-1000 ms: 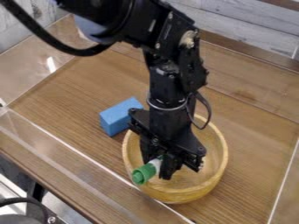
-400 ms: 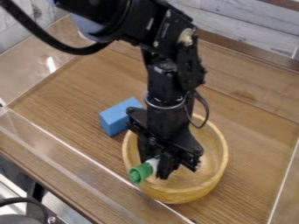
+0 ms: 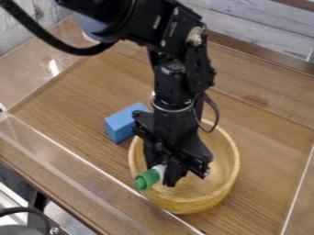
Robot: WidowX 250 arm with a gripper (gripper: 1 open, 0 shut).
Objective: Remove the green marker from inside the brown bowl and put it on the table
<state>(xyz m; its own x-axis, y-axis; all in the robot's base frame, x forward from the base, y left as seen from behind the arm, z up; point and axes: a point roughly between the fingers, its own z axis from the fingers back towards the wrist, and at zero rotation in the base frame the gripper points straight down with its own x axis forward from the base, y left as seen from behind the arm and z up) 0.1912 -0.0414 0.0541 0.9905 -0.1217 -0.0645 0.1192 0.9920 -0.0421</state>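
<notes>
The hand is pinching the green marker, whose green-capped end pokes out toward the near left rim of the brown bowl. So the grasp looks done. The marker is at the bowl, over or against its rim; which of the two I cannot tell. Left to do: carry it clear, lower it onto the table and let go.

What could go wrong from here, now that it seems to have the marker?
The marker sits at the tips of the jaws with its green end sticking out, so it might twist or slip free. That end is also near the bowl's rim, so it could catch there on the way out. The blue block stands right beside the bowl, so a careless swing that way might knock it.
</notes>
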